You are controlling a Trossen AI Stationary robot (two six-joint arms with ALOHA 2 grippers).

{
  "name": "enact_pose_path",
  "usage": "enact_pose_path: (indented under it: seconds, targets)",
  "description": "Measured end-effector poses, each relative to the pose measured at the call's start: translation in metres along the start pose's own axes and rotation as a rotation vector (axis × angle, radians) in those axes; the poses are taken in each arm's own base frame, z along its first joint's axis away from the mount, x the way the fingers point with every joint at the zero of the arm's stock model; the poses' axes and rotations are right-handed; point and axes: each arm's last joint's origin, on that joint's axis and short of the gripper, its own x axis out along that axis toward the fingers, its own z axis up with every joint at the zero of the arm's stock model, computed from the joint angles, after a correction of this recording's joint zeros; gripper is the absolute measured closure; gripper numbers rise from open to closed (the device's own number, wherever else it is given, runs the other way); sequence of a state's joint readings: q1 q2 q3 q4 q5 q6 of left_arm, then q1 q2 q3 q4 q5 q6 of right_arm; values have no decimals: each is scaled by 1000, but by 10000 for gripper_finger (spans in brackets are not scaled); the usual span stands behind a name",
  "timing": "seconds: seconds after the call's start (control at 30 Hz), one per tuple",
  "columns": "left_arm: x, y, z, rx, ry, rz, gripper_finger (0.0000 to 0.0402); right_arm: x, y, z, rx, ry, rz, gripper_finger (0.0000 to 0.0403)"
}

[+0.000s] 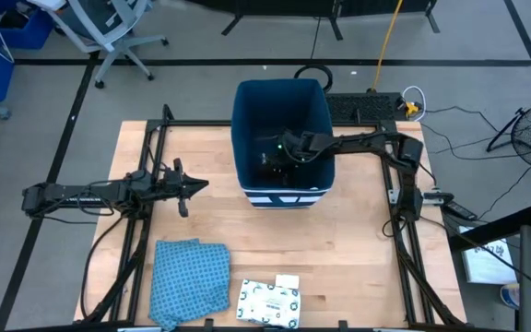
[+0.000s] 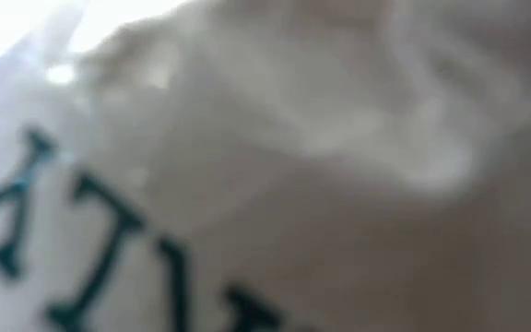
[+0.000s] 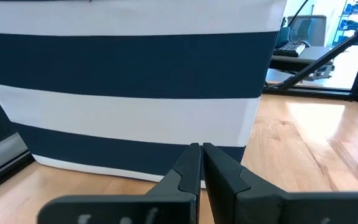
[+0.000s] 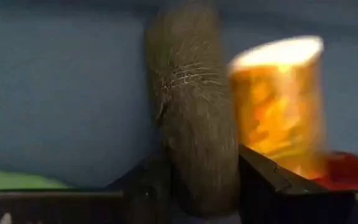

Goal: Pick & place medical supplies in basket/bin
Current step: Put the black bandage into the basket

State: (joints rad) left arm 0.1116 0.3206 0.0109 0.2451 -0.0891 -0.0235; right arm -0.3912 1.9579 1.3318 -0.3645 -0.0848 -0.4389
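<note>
The tall dark blue bin (image 1: 247,120) stands at the middle of the table, and its white-striped wall (image 3: 129,112) fills the left wrist view. My right gripper (image 1: 275,157) reaches down inside it and is shut on a black roll-shaped piece (image 4: 194,118). Beside the roll in the bin are a blurred orange-white packet (image 4: 278,106), something red (image 4: 347,171) and something green (image 4: 17,180). The white green-printed pouch (image 1: 270,301) lies flat at the near edge and blocks the low view (image 2: 247,184). My left gripper (image 1: 187,189) is shut and hovers left of the bin. My right gripper has the black roll's lower part (image 4: 197,186) between its two fingers (image 4: 266,180), one on each side. The roll stands up lengthwise past the fingertips. Whether it rests on the bin's floor does not show.
A big blue patterned cloth (image 1: 189,279) lies crumpled at the near left of the table, next to the pouch. Bare wood (image 1: 358,240) lies between bin and near edge. Black frame rails (image 1: 404,231) run along both sides of the table.
</note>
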Motion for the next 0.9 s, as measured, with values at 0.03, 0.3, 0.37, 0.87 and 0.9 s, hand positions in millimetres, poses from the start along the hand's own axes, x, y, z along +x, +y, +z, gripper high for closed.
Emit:
enact_pose_path:
  seconds: [0.03,0.3,0.37,0.87,0.9]
  targets:
    - [0,0,0,0,0,0,380,3,0,-2,1,12,6,278]
    - [0,0,0,-4,0,0,380,3,0,-3,7,24,8,278]
    - [0,0,0,-4,1,0,380,3,0,-3,8,23,7,277]
    - [0,0,-1,-7,10,-1,380,-32,-6,11,52,-68,-103,277]
    - [0,0,-1,-6,10,-2,380,-39,-7,12,57,-88,-112,277]
